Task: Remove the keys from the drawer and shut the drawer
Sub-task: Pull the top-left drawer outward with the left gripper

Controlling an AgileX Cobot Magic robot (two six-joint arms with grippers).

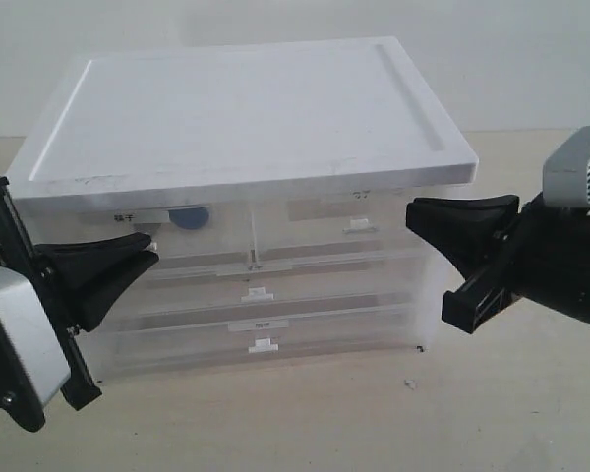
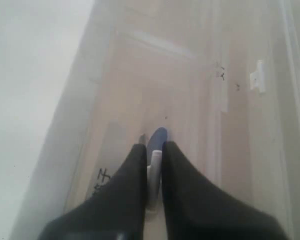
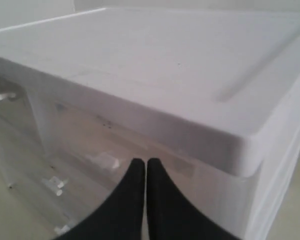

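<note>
**Left black gripper (image 2: 154,149) had hold**

Its jaws pinched the white tab handle (image 2: 155,172) of the translucent plastic half-width drawer (image 1: 216,241), left of centre in the exterior frame. Keys (image 1: 189,218) lay inside, blue fob showing. My right black gripper (image 1: 414,212) sat closed, empty.

Shut drawer (image 1: 216,236) front bars the keys (image 1: 188,217) — table (image 1: 374,413) ahead open.

left gripper (image 2: 153,146): two black fingers (image 2: 190,200) drawn close, a narrow gap between
white tab handle (image 2: 154,172): in that gap, pinched from both sides
drawer (image 2: 125,100): translucent front, black characters (image 2: 101,181) beside the fingers
keys (image 2: 159,136): only a round blue fob, dim through the front
second tab handle (image 2: 257,81): white, well apart
</note>
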